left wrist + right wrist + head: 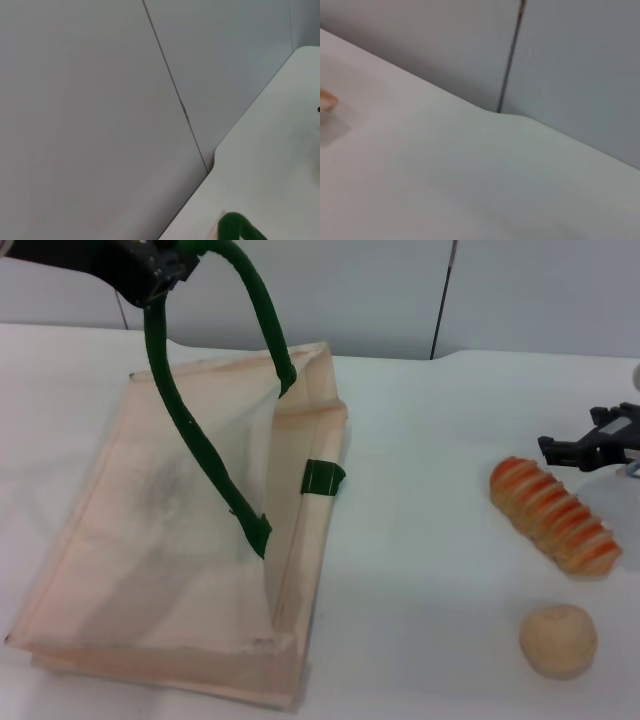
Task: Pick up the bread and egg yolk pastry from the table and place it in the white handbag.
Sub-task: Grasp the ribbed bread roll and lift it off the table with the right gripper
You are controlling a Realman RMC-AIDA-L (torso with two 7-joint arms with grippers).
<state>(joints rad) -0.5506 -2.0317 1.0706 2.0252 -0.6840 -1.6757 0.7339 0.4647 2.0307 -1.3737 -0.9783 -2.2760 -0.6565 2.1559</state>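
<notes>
Left claw point(150, 275) at eleven o'clock grips the cream fabric handbag's point(150, 540) green rope handle point(185, 420), while the open, empty right claw point(580, 450) at three o'clock must drop onto the orange-striped tan loaf point(555, 515).

From my remote station I log the following colours. The white handbag point(160, 540) at left of the head frame reads as cream with a faint peach tint, semi-translucent fabric. Its handles point(190, 430) are dark green and rope-like; a matching green tab point(323, 478) sits on the bag's right edge. The bread point(553, 515) at right is tan with orange-red crosswise stripes. The egg yolk pastry point(558, 640) at lower right is plain pale tan, matte, unpatterned. The table point(420, 570) is white. The wall point(520, 290) behind is pale grey with a dark vertical seam. Both grippers, left gripper point(150, 275) and right gripper point(590, 448), are black.
</notes>
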